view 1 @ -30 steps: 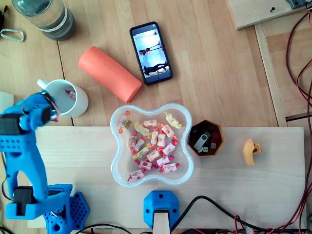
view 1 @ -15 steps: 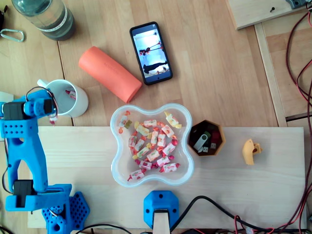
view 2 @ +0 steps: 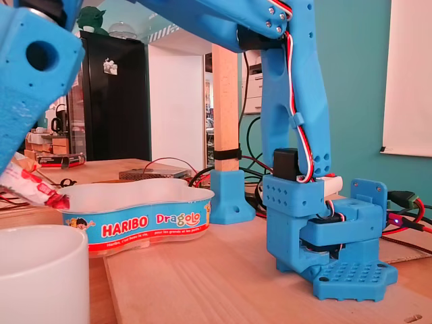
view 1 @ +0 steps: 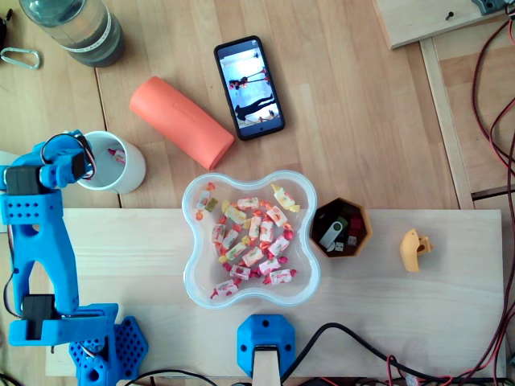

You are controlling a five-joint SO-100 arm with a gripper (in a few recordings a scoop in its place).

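The gripper (view 1: 82, 161), fingers pinching a wrapped candy (view 2: 32, 185), hangs over the white mug's (view 1: 135, 169) nine-o'clock rim; released there, the candy may fall outside.

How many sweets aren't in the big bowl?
2. One sweet lies inside the white mug. A second sweet hangs from the hand just above that mug. The hand may hide more inside.

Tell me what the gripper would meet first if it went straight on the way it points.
Probably the white mug: the gripper, holding a wrapped candy, points down over its open mouth, though depth is unclear.
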